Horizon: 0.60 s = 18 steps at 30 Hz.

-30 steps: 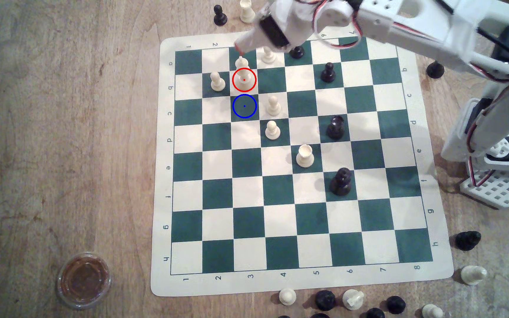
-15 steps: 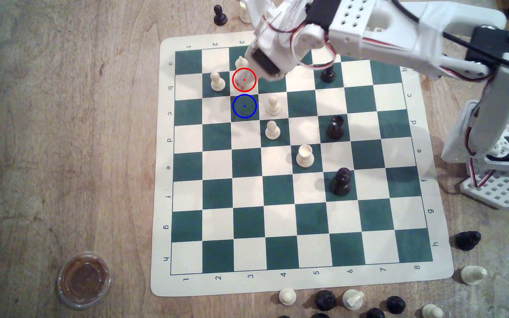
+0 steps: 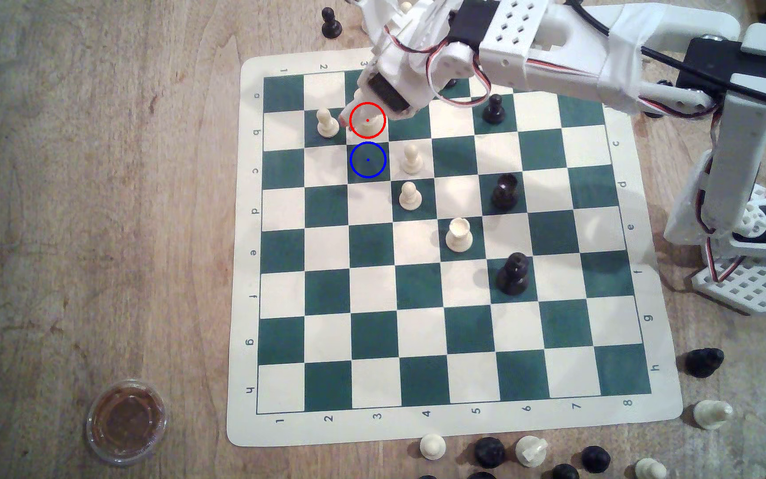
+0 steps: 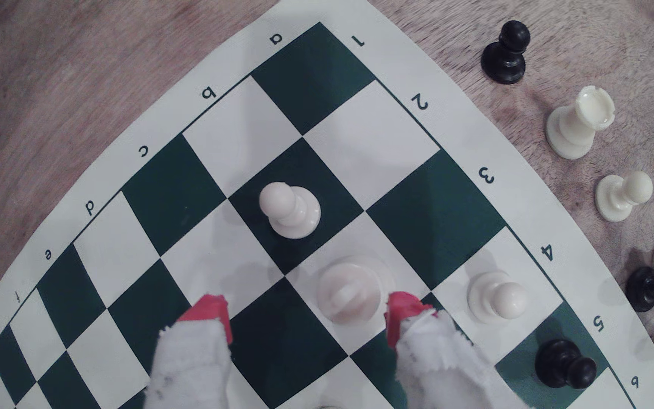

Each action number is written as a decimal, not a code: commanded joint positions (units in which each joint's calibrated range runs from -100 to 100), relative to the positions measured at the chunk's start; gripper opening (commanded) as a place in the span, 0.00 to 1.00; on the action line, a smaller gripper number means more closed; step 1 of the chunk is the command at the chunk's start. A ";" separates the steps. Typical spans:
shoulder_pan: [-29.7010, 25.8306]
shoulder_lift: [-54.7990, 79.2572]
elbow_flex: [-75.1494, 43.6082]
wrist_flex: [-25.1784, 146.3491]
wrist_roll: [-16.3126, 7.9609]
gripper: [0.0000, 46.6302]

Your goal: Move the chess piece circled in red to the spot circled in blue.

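Observation:
The tall cream chess piece (image 3: 368, 125) stands upright on the cream square inside the red ring, with its top hidden under my wrist. In the wrist view I look down on the same piece (image 4: 351, 293). It stands between my red-tipped fingers (image 4: 209, 314), closer to one of them, and I cannot tell whether that finger touches it. My gripper (image 3: 362, 115) (image 4: 305, 314) is open and low around the piece. The blue-ringed dark green square (image 3: 368, 160) is the adjacent one toward the front of the exterior view and is empty.
A cream pawn (image 3: 327, 124) stands one square to the exterior view's left of the piece. Two more pawns (image 3: 412, 159) (image 3: 410, 195) are right of the blue ring. Black pieces (image 3: 494, 110) (image 3: 504, 191) stand further right. Loose pieces ring the board; a lidded cup (image 3: 126, 421) sits at front left.
The gripper has come down from over the board's far row onto the red-ringed piece, then shifted slightly left. Its fingers now stand on either side of the piece, which has not moved.

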 commanded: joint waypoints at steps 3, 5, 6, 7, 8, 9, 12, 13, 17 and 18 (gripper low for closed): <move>-0.09 -0.68 -2.84 -2.68 -0.15 0.45; -0.09 -0.60 -2.74 -3.25 -0.15 0.45; -0.17 -0.51 -2.74 -3.49 -0.15 0.44; -0.17 -0.51 -2.74 -3.82 -0.15 0.44; -0.33 -0.43 -2.74 -3.99 -0.15 0.42; -0.41 -0.34 -2.74 -3.99 -0.10 0.42; -0.48 0.08 -2.74 -3.99 0.00 0.42; -0.48 0.17 -2.74 -3.99 0.00 0.42; 0.06 0.51 -1.84 -3.99 0.00 0.40; 0.14 0.59 -1.75 -3.99 0.00 0.40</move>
